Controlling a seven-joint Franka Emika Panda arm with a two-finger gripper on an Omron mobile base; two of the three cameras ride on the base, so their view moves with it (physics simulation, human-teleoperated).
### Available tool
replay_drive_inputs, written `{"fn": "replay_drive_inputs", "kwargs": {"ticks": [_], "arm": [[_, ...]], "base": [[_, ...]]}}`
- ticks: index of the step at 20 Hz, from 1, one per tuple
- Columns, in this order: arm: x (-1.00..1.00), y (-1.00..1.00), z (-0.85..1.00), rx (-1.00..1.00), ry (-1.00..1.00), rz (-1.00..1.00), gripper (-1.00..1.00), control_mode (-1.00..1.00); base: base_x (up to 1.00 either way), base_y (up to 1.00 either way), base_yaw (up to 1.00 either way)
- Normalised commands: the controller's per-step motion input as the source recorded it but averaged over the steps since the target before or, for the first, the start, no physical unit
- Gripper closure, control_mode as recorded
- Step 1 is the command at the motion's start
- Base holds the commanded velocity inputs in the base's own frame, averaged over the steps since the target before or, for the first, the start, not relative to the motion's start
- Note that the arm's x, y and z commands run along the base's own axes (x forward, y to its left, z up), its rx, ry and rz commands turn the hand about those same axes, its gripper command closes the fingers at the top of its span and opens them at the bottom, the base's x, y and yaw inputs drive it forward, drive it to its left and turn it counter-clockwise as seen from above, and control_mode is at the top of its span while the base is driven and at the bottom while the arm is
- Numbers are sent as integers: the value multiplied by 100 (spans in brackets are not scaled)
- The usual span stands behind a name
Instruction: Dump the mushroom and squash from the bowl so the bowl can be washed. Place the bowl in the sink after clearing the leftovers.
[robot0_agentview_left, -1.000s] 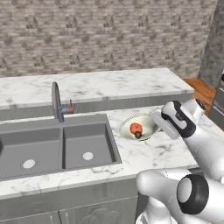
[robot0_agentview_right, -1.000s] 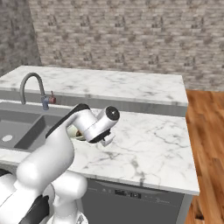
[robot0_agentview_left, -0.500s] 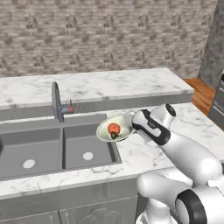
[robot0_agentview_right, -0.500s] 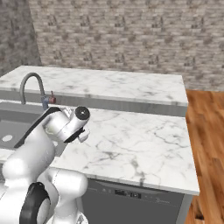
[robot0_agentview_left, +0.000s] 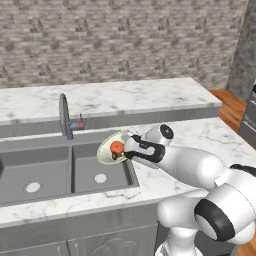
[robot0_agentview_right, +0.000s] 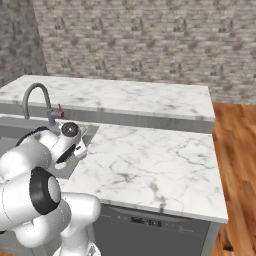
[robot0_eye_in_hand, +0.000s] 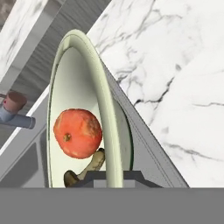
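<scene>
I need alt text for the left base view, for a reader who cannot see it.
The gripper holds a pale greenish-white bowl, tilted on edge with an orange-red squash inside, over the right basin of a dark grey sink in a white marble counter.

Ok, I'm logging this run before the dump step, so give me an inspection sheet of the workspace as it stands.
Surface: white marble counter, bare to the right of the sink.
Job's things: bowl tipped on edge over the sink's right basin; orange squash and brown mushroom inside it.
Clutter: nothing seen.
Grippers: gripper shut on the bowl's rim.
Cables: nothing seen.
Surroundings: grey faucet, stone-brick wall, wooden floor.
</scene>
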Motion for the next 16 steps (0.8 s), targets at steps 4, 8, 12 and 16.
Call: {"fn": "replay_drive_inputs", "kwargs": {"ticks": [4,8,12,16], "arm": [[1,4,0,-5,1,0,100,-100],[0,1,-3,-11,1,0,100,-100],[1,4,0,-12,0,0,100,-100],[0,9,0,-16,0,0,100,-100]], "base": [[0,0,0],[0,0,0],[0,0,0],[0,0,0]]}}
